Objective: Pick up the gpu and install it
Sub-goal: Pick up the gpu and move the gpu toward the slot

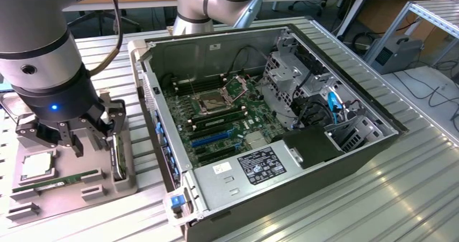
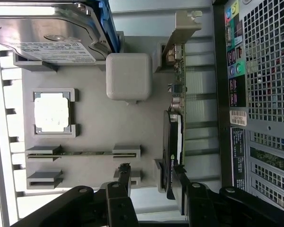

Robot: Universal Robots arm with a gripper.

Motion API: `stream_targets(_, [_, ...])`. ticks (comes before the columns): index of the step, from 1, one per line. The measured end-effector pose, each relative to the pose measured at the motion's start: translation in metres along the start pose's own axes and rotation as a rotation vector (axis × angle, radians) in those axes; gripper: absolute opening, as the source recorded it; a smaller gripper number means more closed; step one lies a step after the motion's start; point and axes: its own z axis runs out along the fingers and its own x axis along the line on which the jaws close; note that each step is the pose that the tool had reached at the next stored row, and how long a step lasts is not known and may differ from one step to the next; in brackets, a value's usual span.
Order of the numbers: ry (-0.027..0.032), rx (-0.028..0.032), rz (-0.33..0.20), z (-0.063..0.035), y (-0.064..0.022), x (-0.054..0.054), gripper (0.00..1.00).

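While the claw [image 2: 151,182] hangs part open and empty, the gpu [image 2: 174,118] stands edgewise just beside it.

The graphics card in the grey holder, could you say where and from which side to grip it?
Come from straight above and pinch the graphics card across its two flat faces at the black cooler section. It stands on its long edge in the grey holder, thin top edge exposed.
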Motion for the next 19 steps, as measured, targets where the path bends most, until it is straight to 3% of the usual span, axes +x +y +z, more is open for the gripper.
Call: stream_targets(19, [-0.0002, 0.0034, 0.000, 0.0050, 0.0006, 0.0002, 0.48])
